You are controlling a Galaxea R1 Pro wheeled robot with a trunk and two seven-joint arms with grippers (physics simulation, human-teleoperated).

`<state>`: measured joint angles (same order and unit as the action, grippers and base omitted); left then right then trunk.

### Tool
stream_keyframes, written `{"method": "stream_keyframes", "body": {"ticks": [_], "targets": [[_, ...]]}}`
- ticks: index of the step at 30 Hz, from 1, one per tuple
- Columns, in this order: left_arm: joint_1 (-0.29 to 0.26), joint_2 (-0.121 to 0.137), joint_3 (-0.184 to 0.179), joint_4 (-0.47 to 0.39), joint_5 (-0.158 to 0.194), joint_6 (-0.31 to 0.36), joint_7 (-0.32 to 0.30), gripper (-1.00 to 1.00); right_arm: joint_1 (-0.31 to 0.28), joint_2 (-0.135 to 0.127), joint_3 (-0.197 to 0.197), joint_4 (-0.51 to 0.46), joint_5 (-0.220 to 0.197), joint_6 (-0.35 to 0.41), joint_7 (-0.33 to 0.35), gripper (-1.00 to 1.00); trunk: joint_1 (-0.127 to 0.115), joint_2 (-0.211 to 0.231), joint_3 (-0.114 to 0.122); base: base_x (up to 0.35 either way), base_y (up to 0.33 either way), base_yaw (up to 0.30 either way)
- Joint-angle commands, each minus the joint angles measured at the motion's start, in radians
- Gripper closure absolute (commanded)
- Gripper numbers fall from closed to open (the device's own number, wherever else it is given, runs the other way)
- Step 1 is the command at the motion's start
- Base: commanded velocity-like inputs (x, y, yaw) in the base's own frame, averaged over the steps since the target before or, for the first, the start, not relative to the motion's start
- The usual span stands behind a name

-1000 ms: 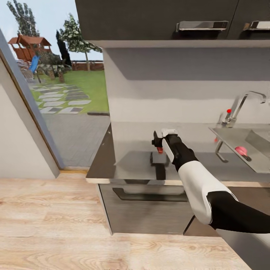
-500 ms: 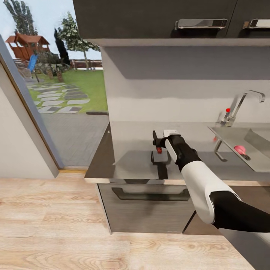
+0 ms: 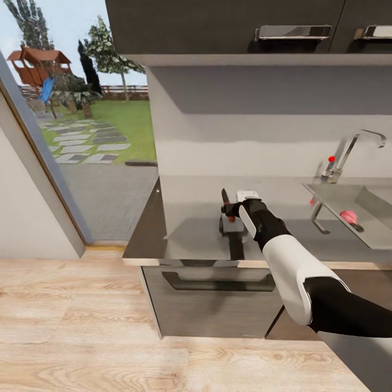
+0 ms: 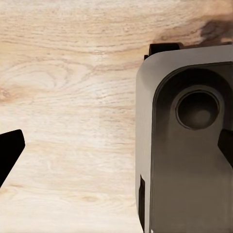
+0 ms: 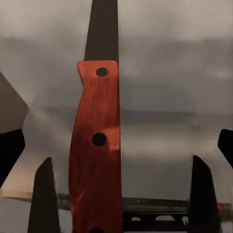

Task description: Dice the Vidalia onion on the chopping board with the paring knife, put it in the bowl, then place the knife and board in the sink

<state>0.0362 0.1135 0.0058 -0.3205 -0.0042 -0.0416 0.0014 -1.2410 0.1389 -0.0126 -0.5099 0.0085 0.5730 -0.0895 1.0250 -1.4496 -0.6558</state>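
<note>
The paring knife (image 3: 224, 199), with a red handle and a dark blade, lies on the glossy grey countertop (image 3: 185, 234) with its blade toward the wall. My right gripper (image 3: 231, 210) is open and straddles the handle. In the right wrist view the riveted handle (image 5: 94, 145) sits between the spread fingertips (image 5: 10, 153), touching neither. The pinkish Vidalia onion (image 3: 349, 218) rests in the steel sink (image 3: 375, 202) at the right. My left gripper (image 4: 119, 148) is open over the wood floor, beside the robot's grey base (image 4: 189, 160). The chopping board and the bowl are out of view.
A chrome tap (image 3: 348, 149) with a red knob stands behind the sink. Dark wall cabinets (image 3: 228, 27) hang above the counter, and a drawer front (image 3: 218, 305) sits below it. The countertop ends at the left by a tall glass door (image 3: 81, 136).
The head view has shifted a little. The right gripper has come down closer around the knife's handle, and the knife stays where it was on the countertop.
</note>
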Motion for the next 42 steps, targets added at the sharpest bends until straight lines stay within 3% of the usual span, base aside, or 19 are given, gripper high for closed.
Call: {"method": "stream_keyframes", "body": {"ticks": [1, 17, 18, 42], "targets": [[0.001, 0.0, 0.0, -0.002, 0.0, -0.001, 0.0, -1.0, 0.0, 0.001, -0.001, 0.005, 0.001, 0.004, -0.003, -1.0, 0.0, 0.0, -0.002, 0.0, 0.0, 0.0], [0.001, 0.0, 0.0, -0.002, 0.0, -0.001, 0.0, -1.0, 0.0, 0.001, -0.001, 0.014, 0.001, 0.001, -0.003, -1.0, 0.0, 0.0, -0.023, 0.0, 0.0, 0.0], [0.001, 0.0, 0.0, -0.002, 0.0, -0.001, 0.0, -1.0, -0.001, 0.001, -0.001, 0.014, 0.001, -0.002, -0.003, 1.0, 0.0, 0.0, -0.023, 0.0, 0.0, 0.0], [0.001, 0.0, 0.0, -0.002, 0.0, -0.001, 0.0, -1.0, 0.0, -0.007, -0.001, 0.031, 0.002, -0.012, -0.007, 1.0, 0.0, 0.0, -0.023, 0.0, 0.0, 0.0]]}}
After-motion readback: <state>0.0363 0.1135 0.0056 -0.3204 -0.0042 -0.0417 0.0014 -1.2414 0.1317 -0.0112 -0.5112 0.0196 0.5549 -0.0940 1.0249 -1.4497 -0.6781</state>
